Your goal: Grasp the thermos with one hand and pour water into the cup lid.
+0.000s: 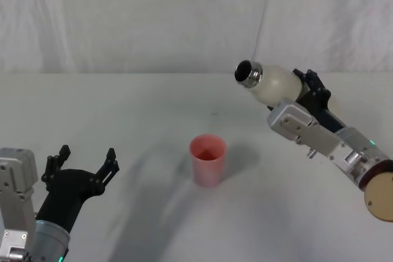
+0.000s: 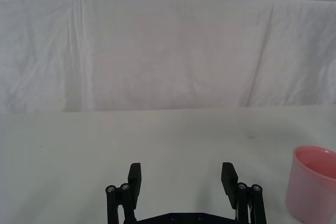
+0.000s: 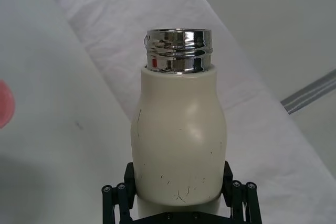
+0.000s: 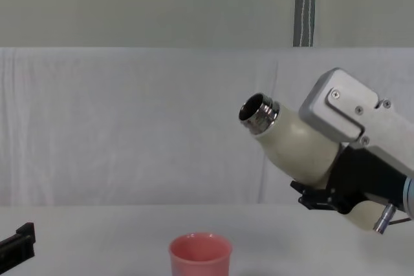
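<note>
Head view: the cup lid, pink and upright, stands on the white bench (image 1: 153, 102) and serves as the landmark. Right of the cup lid and raised well above the bench, the right gripper (image 1: 293, 96) clamps the thermos (image 1: 272, 83) around its lower body. The thermos is tilted, its open steel neck (image 1: 248, 72) pointing up and toward the cup lid's side, higher than the cup lid's rim and not over it. Left of the cup lid and nearer the robot, the left gripper (image 1: 85, 162) rests low over the bench with its fingers spread wide, holding nothing and apart from the cup lid. Chest view: the thermos (image 4: 294, 145) leans with its mouth up-left, above and to the right of the cup (image 4: 200, 254) lid; the right gripper (image 4: 326, 195) holds its base end. Right wrist view: the gripper's fingers (image 3: 114, 196) press both sides of the cream body (image 3: 178, 140); a pink edge of the cup (image 3: 4, 103) lid shows beyond. Left wrist view: the spread fingers (image 2: 134, 179) frame bare bench, with the cup (image 2: 312, 182) lid off to one side.
</note>
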`<action>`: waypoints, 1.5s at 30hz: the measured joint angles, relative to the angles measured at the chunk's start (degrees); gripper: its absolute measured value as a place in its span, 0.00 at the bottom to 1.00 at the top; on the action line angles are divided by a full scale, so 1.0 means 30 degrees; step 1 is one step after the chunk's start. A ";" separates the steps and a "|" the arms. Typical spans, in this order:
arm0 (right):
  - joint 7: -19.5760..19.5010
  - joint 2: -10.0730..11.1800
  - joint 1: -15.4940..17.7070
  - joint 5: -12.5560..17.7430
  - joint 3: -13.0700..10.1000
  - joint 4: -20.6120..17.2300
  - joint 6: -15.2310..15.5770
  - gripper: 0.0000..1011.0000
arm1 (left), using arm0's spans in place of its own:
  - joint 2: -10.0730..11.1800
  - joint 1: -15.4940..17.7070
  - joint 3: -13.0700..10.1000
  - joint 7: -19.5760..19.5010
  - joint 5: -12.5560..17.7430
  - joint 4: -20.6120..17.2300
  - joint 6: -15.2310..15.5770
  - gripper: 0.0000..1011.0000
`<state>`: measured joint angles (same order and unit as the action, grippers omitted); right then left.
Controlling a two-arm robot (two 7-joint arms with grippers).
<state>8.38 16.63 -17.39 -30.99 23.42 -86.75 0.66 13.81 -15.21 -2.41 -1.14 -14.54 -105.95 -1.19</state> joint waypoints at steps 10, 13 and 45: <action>-0.0348 0.0380 -0.0086 -0.1852 0.0883 0.0119 -0.0012 0.94 | 0.0000 0.0000 0.0000 0.0000 0.0000 0.0000 0.0000 0.99; -0.0405 0.0513 -0.0134 -0.2401 0.1120 0.0149 0.0040 0.94 | 0.0000 0.0000 -0.0001 0.0000 0.0000 0.0000 0.0000 0.99; -0.0543 0.1082 -0.0763 -0.5676 0.2990 0.0593 0.0367 0.94 | -0.0001 0.0000 -0.0001 0.0001 0.0001 0.0000 0.0000 0.99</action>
<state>6.75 19.88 -19.68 -48.02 32.39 -84.97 1.76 13.80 -15.21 -2.42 -1.14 -14.54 -105.95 -1.19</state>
